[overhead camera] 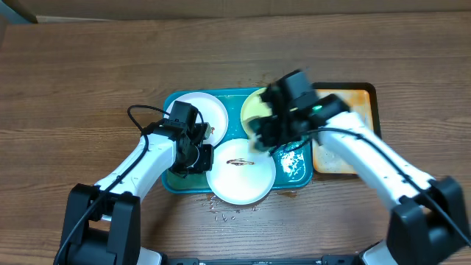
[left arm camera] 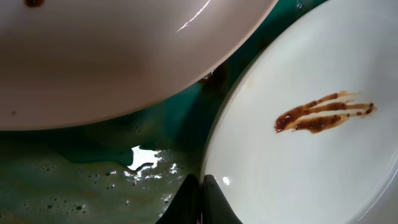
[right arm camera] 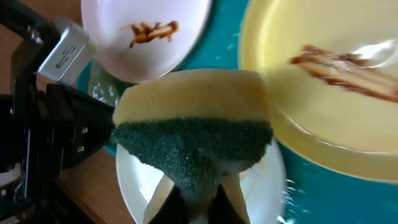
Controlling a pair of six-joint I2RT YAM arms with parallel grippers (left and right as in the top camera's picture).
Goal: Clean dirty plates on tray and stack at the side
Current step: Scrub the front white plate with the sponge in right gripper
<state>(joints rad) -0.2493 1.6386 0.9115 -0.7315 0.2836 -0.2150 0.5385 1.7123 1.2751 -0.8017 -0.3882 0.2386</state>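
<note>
Blue tray (overhead camera: 296, 168) sits mid-table, wet and foamy, with three smeared plates on it: white plate (overhead camera: 210, 110) far left, yellow-green plate (overhead camera: 254, 109) far right, second white plate (overhead camera: 241, 177) near centre.

Right gripper (right arm camera: 196, 200) is clamped on a yellow-and-green sponge (right arm camera: 193, 124) above the plates.

Left gripper (left arm camera: 200, 202) has its fingers almost together at the near plate's left rim; cannot tell if it grips the rim.

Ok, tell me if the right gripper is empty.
No: in the right wrist view, the right gripper has a yellow-and-green sponge clamped between its fingers.
</note>
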